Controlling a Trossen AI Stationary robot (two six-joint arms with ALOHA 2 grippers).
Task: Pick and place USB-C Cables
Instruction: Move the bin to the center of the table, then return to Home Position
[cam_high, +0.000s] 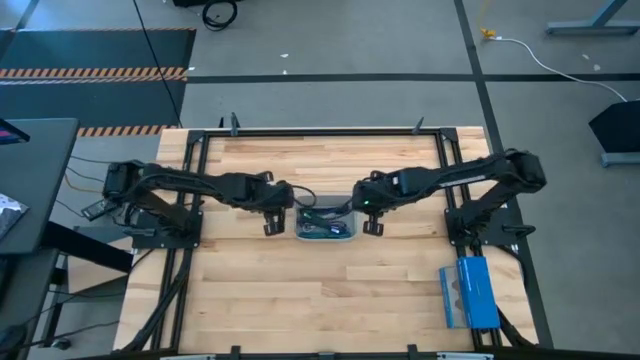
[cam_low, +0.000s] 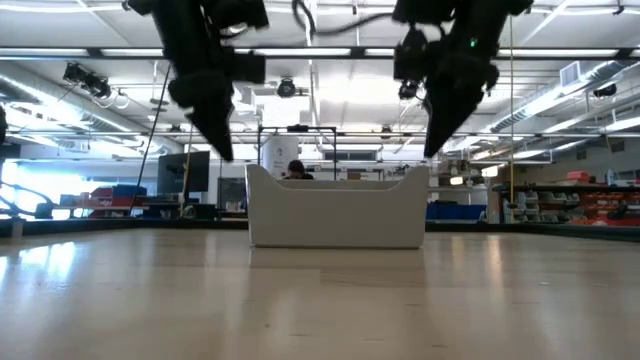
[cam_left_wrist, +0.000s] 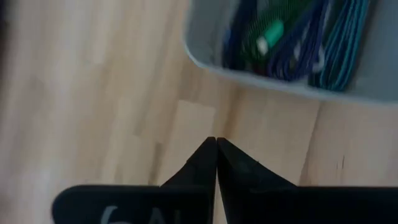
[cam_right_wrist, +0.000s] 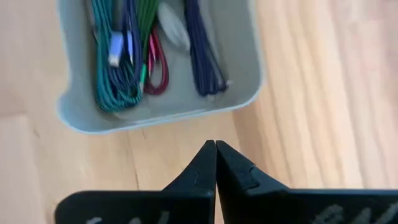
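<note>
A pale grey tray (cam_high: 326, 233) sits at the middle of the wooden table and holds several folded USB-C cables: teal (cam_right_wrist: 106, 74), purple-blue (cam_right_wrist: 202, 56), magenta (cam_right_wrist: 158, 65), green (cam_left_wrist: 267, 34) and white-grey (cam_right_wrist: 173, 28). My left gripper (cam_high: 271, 227) hovers just left of the tray, shut and holding nothing. My right gripper (cam_high: 373, 227) hovers just right of it, shut and holding nothing too. In the low view both sets of fingers (cam_low: 218, 135) point down, above the tabletop, on either side of the tray (cam_low: 337, 215).
A blue box (cam_high: 467, 292) lies near the table's right near corner. Black frame rails (cam_high: 320, 131) run along the table's edges. Bare wood lies in front of and behind the tray. A person shows far off in the room behind the tray (cam_low: 295, 170).
</note>
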